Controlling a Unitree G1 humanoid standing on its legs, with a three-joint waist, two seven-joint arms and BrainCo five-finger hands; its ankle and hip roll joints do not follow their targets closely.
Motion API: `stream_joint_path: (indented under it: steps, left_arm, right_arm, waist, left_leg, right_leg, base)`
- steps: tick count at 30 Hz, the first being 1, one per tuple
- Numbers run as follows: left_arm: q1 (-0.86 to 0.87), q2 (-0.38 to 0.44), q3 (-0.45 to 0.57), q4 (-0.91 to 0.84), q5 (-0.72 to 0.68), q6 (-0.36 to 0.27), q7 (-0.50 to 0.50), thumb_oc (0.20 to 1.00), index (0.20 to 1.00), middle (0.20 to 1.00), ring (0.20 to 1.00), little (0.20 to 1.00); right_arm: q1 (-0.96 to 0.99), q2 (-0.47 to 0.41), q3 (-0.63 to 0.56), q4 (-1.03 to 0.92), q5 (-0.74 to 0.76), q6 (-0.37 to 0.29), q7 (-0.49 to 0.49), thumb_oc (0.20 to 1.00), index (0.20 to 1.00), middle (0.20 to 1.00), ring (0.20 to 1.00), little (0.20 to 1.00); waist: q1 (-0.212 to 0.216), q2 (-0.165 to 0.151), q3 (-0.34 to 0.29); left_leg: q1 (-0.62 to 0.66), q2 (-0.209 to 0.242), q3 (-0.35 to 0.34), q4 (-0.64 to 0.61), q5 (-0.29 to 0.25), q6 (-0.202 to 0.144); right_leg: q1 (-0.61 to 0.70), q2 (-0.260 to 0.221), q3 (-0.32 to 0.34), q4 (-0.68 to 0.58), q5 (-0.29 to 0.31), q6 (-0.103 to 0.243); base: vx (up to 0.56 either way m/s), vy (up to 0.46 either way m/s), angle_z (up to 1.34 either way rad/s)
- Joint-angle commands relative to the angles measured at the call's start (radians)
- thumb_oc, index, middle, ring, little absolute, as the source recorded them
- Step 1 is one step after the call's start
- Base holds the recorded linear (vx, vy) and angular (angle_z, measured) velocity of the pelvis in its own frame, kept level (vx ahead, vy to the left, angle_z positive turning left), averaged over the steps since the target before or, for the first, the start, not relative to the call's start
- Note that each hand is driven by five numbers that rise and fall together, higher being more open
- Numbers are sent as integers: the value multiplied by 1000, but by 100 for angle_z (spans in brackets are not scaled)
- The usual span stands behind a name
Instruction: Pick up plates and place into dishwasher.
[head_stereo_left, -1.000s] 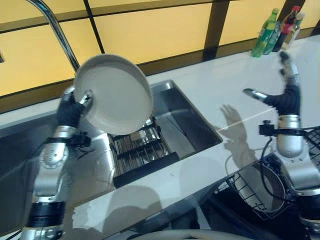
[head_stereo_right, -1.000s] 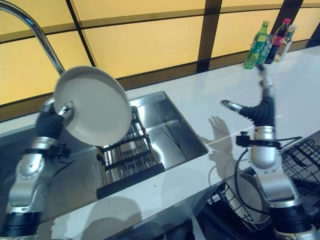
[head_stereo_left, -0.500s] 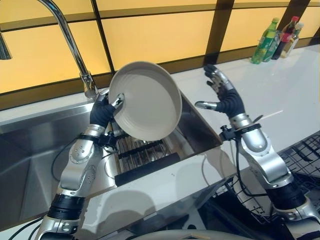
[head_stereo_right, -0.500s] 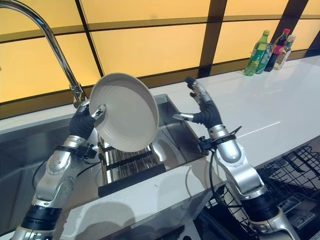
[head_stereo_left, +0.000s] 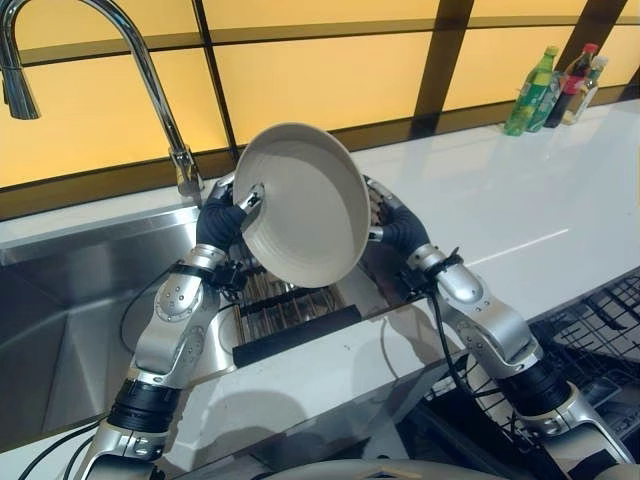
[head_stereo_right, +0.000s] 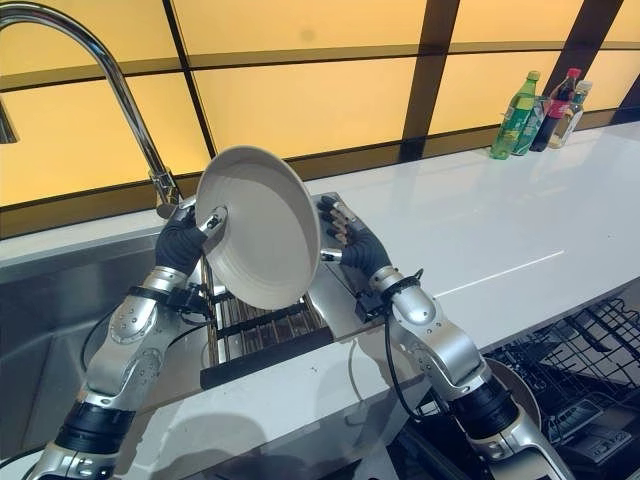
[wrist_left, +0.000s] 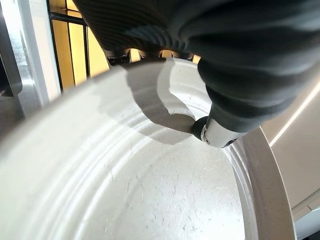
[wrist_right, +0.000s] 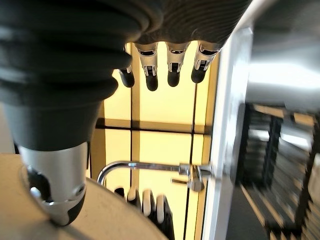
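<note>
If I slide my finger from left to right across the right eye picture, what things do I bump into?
Faucet → left hand → plate → right hand → bottles at the far end of the white counter.

No text, label or number can be read on anything here.

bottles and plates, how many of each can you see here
bottles: 3, grouped at the counter's far end
plates: 2, one held up over the sink, one in the dishwasher rack
total: 5
</note>
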Motion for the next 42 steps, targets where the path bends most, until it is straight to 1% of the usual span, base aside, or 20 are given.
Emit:
stream_joint_path:
  steps: [1, 3, 5, 9, 11, 13, 16, 18, 21, 22, 27, 29, 34, 36, 42]
  left_arm:
    - [-140, 19, -86, 13, 15, -72, -7, 200, 200, 200, 200, 200]
    - [-146, 19, -93, 15, 35, -79, -6, 200, 200, 200, 200, 200]
    - [-149, 21, -101, 16, 42, -78, -8, 200, 200, 200, 200, 200]
    - [-148, 27, -96, 23, 39, -79, 11, 200, 200, 200, 200, 200]
    - [-140, 30, -81, 19, 31, -76, 18, 200, 200, 200, 200, 200]
    - [-128, 28, -69, 14, 31, -75, 26, 200, 200, 200, 200, 200]
    - [-121, 19, -62, 18, 37, -76, 37, 200, 200, 200, 200, 200]
    - [-122, 14, -60, 20, 43, -72, 42, 200, 200, 200, 200, 200]
    - [-126, 17, -54, 25, 43, -64, 53, 200, 200, 200, 200, 200]
    - [-126, 18, -51, 29, 48, -64, 55, 200, 200, 200, 200, 200]
    - [-121, 47, -14, 39, 114, -67, 84, 200, 200, 200, 200, 200]
    - [-127, 62, -3, 59, 119, -70, 100, 200, 200, 200, 200, 200]
    - [-155, 100, 22, 132, 162, -103, 170, 200, 200, 200, 200, 200]
    - [-164, 107, 30, 152, 182, -113, 190, 200, 200, 200, 200, 200]
    - [-199, 108, 10, 192, 244, -139, 222, 200, 200, 200, 200, 200]
  right_arm:
    - [-106, 40, 37, -3, 91, 19, 49, 1000, 1000, 1000, 1000, 1000]
    - [-112, 46, 57, 6, 128, 35, 76, 1000, 1000, 1000, 1000, 1000]
    - [-116, 53, 70, 10, 119, 32, 76, 1000, 1000, 1000, 1000, 1000]
    - [-126, 54, 51, 24, 86, -18, -16, 1000, 1000, 1000, 1000, 1000]
    - [-128, 51, 27, 12, 51, -22, -58, 1000, 1000, 1000, 1000, 1000]
    - [-125, 46, 2, -4, 54, -32, -83, 1000, 1000, 1000, 1000, 1000]
    - [-130, 40, -40, -22, -25, -94, -175, 1000, 1000, 1000, 1000, 1000]
    - [-144, 42, -73, -32, -36, -118, -227, 1000, 1000, 1000, 1000, 1000]
    - [-167, 29, -120, -51, -92, -160, -307, 1000, 1000, 1000, 1000, 1000]
    - [-170, 25, -132, -53, -92, -169, -320, 1000, 1000, 1000, 1000, 1000]
    - [-147, -8, -201, -64, -116, -224, -355, 1000, 1000, 1000, 1000, 1000]
    - [-145, -21, -222, -59, -112, -239, -367, 1000, 1000, 1000, 1000, 1000]
    - [-145, -44, -263, -38, -87, -264, -392, 1000, 1000, 1000, 1000, 1000]
    - [-141, -45, -270, -39, -73, -257, -374, 1000, 1000, 1000, 1000, 1000]
    - [-151, -35, -230, -33, -51, -196, -293, 1000, 1000, 1000, 1000, 1000]
  waist:
    - [29, -23, -49]
    - [31, -25, -49]
    - [33, -27, -50]
    - [32, -29, -51]
    - [30, -27, -51]
    - [27, -24, -50]
    - [23, -20, -47]
    - [22, -17, -45]
    - [21, -13, -44]
    - [20, -12, -44]
    - [15, -10, -49]
    - [11, -9, -50]
    - [-2, -8, -55]
    - [-7, -6, -57]
    - [-14, -7, -58]
  left_leg:
    - [-98, -19, -12, -10, 55, 12]
    - [-98, -18, -9, -10, 56, 11]
    - [-97, -16, -6, -9, 57, 11]
    - [-94, -13, -2, -9, 56, 8]
    - [-94, -12, 0, -9, 56, 8]
    - [-93, -10, 3, -8, 56, 8]
    - [-94, -9, 6, -4, 55, 9]
    - [-94, -8, 5, -4, 53, 9]
    - [-95, -9, 5, -2, 51, 11]
    - [-94, -9, 6, -1, 50, 10]
    - [-94, -8, 8, -3, 48, 9]
    - [-93, -7, 10, -3, 49, 8]
    - [-89, -5, 21, -3, 49, 6]
    - [-88, -4, 23, -3, 50, 6]
    - [-86, -4, 27, 0, 50, 6]
  right_leg:
    - [25, -41, -36, 136, -158, 48]
    - [27, -41, -37, 133, -158, 47]
    - [29, -41, -40, 133, -157, 46]
    - [33, -40, -39, 125, -153, 46]
    - [31, -39, -34, 125, -152, 46]
    - [30, -39, -30, 125, -151, 45]
    - [29, -39, -26, 127, -151, 43]
    - [28, -38, -26, 128, -151, 42]
    - [27, -39, -26, 129, -153, 42]
    - [27, -40, -26, 130, -153, 42]
    - [25, -42, -25, 128, -153, 45]
    - [27, -42, -23, 127, -153, 45]
    - [28, -42, -20, 126, -151, 44]
    - [27, -41, -17, 126, -151, 43]
    - [27, -41, -12, 127, -150, 41]
  base:
    - [0, 0, 0]
    - [0, 0, 0]
    - [10, -9, 4]
    - [0, 0, 0]
    - [0, 0, 0]
    - [1, 8, -4]
    - [1, 4, -1]
    - [0, 0, 0]
    - [0, 0, 0]
    - [0, 0, 0]
    - [0, 0, 0]
    - [0, 0, 0]
    - [1, -4, -2]
    - [4, -10, -9]
    - [3, -7, -5]
